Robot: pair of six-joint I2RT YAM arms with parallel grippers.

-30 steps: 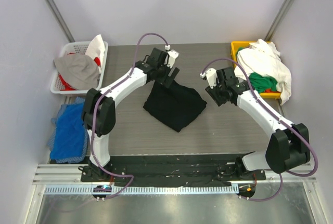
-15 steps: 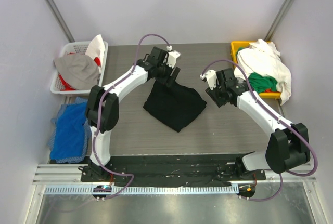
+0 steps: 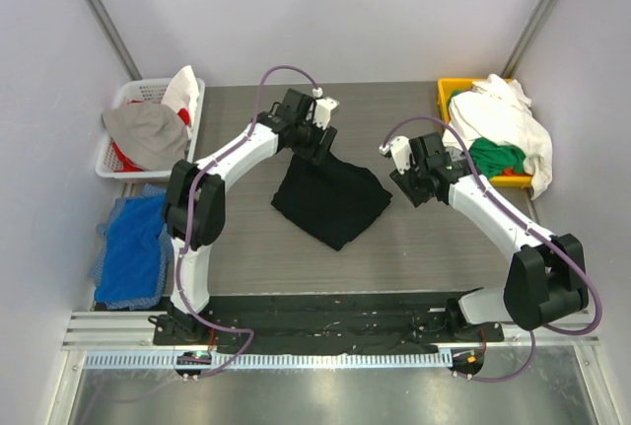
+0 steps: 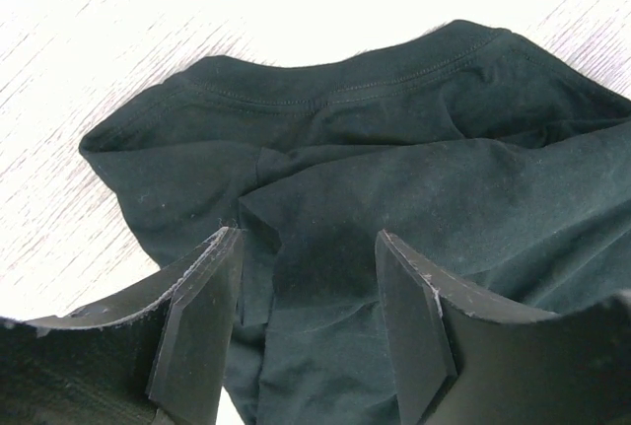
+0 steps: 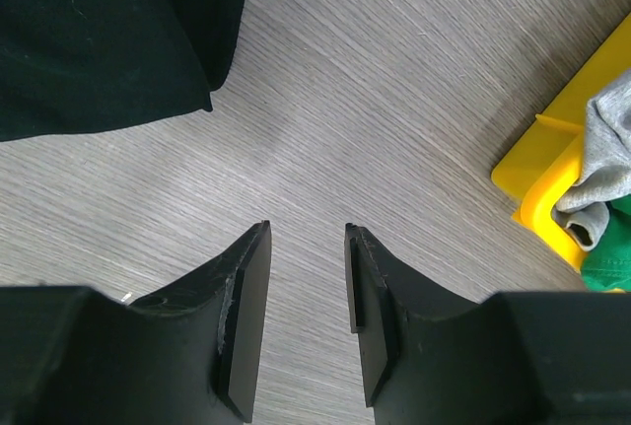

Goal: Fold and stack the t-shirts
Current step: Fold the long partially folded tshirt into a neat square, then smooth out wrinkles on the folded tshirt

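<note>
A black t-shirt [image 3: 330,198] lies folded in the middle of the table. My left gripper [image 3: 321,146] is above its far left corner. In the left wrist view its jaws [image 4: 306,247] stand apart above the black t-shirt [image 4: 394,139], just behind the collar edge, so it is open. My right gripper [image 3: 402,186] hovers right of the shirt. It is open [image 5: 308,233] over bare wood, with nothing between its fingers and the shirt's edge [image 5: 99,31] off to its left. White t-shirts [image 3: 503,114] and a green one [image 3: 498,157] fill the yellow bin.
The yellow bin [image 3: 453,91] stands at the back right, and its corner [image 5: 552,178] is close to my right gripper. A white basket [image 3: 116,161] with grey cloth [image 3: 148,134] sits at the back left. Blue cloth [image 3: 133,247] lies beside the table's left edge.
My left gripper's jaws have narrowed above the shirt, and the wrist has shifted slightly. The right arm has barely moved.
</note>
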